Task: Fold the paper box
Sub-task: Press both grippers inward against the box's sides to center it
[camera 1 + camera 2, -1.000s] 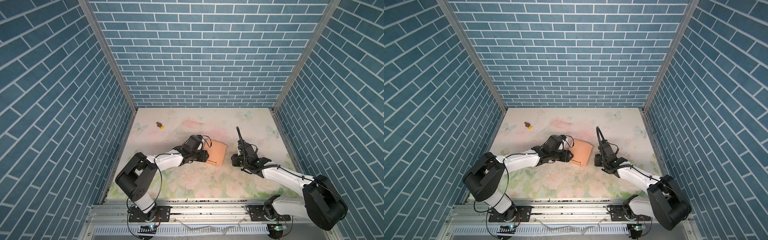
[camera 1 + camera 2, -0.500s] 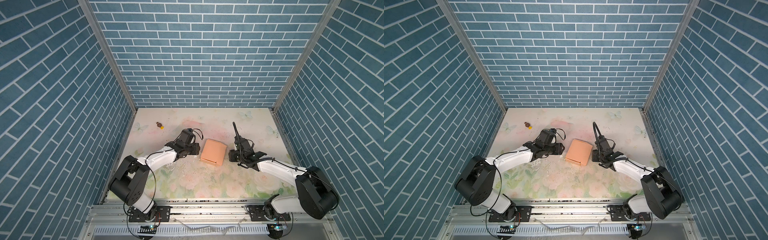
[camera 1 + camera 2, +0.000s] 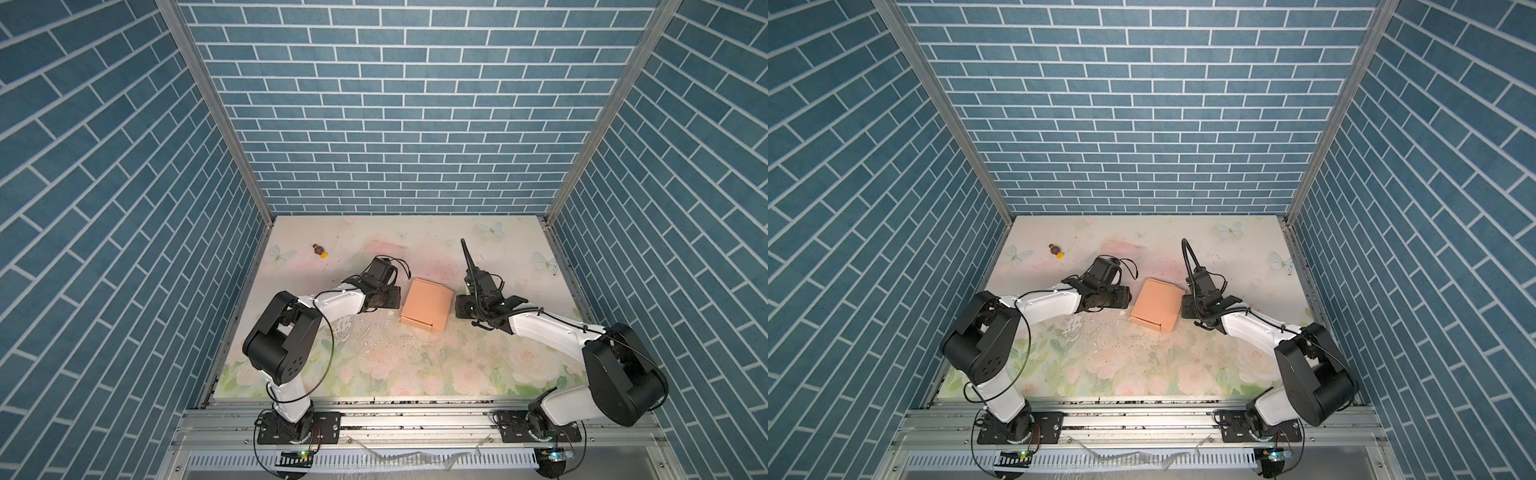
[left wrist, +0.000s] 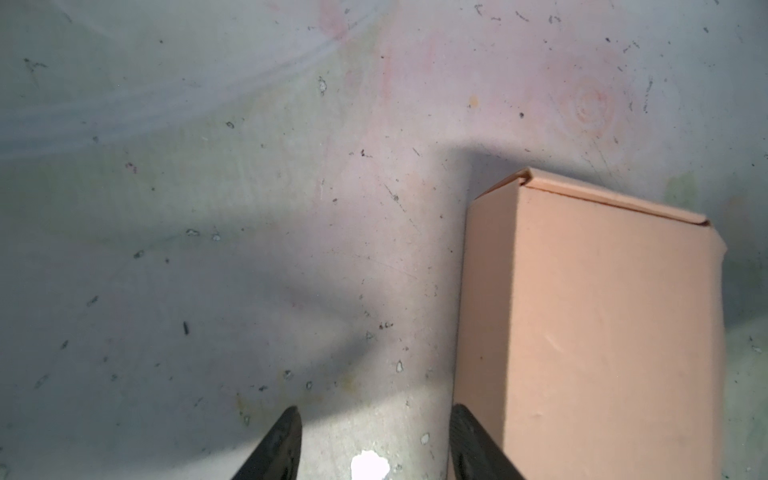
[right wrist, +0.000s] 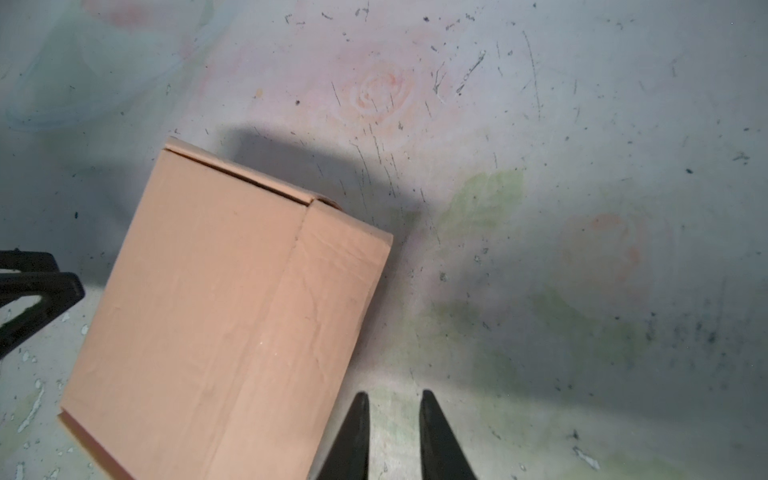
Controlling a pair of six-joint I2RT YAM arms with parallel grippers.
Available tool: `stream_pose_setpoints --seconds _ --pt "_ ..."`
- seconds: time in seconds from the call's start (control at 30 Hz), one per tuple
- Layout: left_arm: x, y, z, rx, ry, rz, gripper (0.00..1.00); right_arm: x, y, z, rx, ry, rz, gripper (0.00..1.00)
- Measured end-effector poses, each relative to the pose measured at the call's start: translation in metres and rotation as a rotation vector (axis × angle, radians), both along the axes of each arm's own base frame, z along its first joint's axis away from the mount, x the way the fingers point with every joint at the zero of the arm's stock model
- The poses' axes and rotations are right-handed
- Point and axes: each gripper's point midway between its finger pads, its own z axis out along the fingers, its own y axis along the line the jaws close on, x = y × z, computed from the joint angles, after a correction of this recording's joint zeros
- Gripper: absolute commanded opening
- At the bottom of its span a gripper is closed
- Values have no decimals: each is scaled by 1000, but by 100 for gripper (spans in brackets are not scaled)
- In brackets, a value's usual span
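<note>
The paper box (image 3: 426,302) (image 3: 1158,304) is a shut peach-orange carton lying flat on the flowered table, free of both grippers. My left gripper (image 3: 396,296) (image 3: 1128,300) sits low just left of it. In the left wrist view that gripper (image 4: 374,417) is open over bare table, and one finger (image 4: 461,432) stands close beside the paper box's (image 4: 602,332) side wall. My right gripper (image 3: 458,306) (image 3: 1185,307) sits just right of the carton. In the right wrist view its jaws (image 5: 395,399) stand a narrow gap apart, empty, beside the paper box (image 5: 216,311).
A tiny brown-and-yellow object (image 3: 320,250) (image 3: 1055,250) lies at the table's far left. Blue brick walls close in the table (image 3: 374,365) on three sides. White flecks are scattered on the mat in front of the box. A metal rail (image 3: 415,419) with both arm bases runs along the front.
The left gripper has come off the box and drawn back to the left. The right gripper moved slightly toward the back. The box has stayed where it was and lies still.
</note>
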Motion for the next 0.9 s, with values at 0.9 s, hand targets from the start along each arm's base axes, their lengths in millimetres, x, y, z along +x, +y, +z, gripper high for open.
stream_pose_setpoints --seconds 0.9 --pt "-2 -47 -20 -89 6 -145 59 18 17 -35 -89 72 -4 24"
